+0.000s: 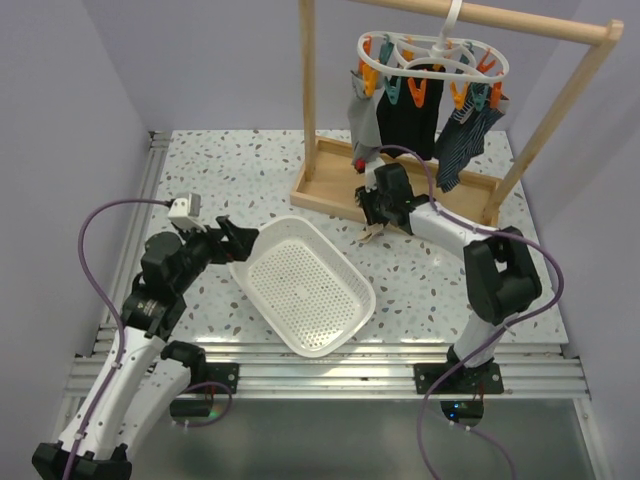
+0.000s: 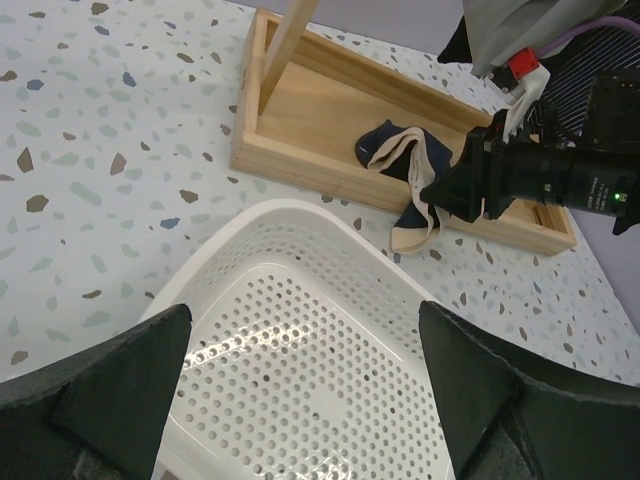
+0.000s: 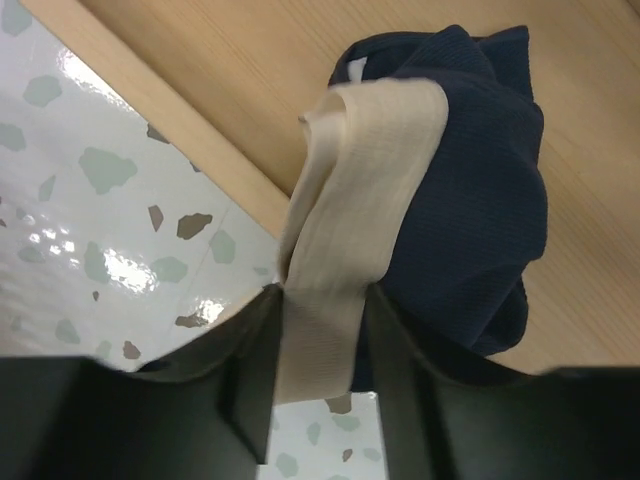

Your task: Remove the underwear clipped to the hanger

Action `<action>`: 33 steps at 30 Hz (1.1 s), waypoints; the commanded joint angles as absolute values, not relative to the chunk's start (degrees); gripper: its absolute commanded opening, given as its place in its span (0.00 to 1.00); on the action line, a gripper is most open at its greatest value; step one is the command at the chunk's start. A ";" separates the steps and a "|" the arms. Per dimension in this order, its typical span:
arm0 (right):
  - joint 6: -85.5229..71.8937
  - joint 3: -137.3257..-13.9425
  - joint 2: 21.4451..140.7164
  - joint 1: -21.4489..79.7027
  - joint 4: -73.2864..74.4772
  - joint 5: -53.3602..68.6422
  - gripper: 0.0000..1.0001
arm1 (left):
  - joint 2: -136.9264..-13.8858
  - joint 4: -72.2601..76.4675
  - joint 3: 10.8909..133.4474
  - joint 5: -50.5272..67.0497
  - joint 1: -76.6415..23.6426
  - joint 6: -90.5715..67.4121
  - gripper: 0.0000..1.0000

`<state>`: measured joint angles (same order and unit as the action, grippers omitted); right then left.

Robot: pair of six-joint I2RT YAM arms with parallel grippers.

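Note:
The white oval hanger [image 1: 432,55] hangs from the wooden rail with orange and teal clips. Grey [image 1: 362,120], black [image 1: 410,120] and striped [image 1: 462,140] underwear hang clipped to it. The navy underwear [image 3: 470,220] with a beige waistband [image 3: 350,200] lies over the front edge of the wooden base; it also shows in the left wrist view [image 2: 400,160]. My right gripper [image 3: 320,330] is closing on the beige waistband, low at the base's front edge [image 1: 372,222]. My left gripper [image 2: 305,340] is open and empty above the basket's far-left edge.
A white perforated basket [image 1: 340,255] sits tilted at the table's middle, its rim [image 2: 300,207] just short of the wooden base tray [image 2: 320,110]. The rail frame's upright posts [image 1: 308,90] stand at the back. Walls close both sides.

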<state>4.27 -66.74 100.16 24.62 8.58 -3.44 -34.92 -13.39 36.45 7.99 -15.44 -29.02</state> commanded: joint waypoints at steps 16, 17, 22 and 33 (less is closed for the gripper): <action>28.96 -65.92 79.03 24.43 23.43 29.03 0.00 | -33.49 -12.92 36.04 8.35 -15.64 -28.57 1.00; 30.74 -65.66 74.58 24.52 24.68 31.70 0.00 | -33.31 -12.92 35.69 8.35 -15.64 -28.22 1.00; 36.30 -68.63 67.24 24.96 33.11 46.21 0.00 | -30.94 -11.87 34.98 8.96 -15.64 -26.81 1.00; 30.68 -71.55 68.38 38.84 34.38 47.91 0.00 | -23.47 -9.31 35.59 9.93 -15.64 -21.36 1.00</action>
<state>31.94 -71.94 67.48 35.44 33.93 47.42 -24.80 -12.34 34.74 8.86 -15.46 -24.12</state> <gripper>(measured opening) 0.014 0.997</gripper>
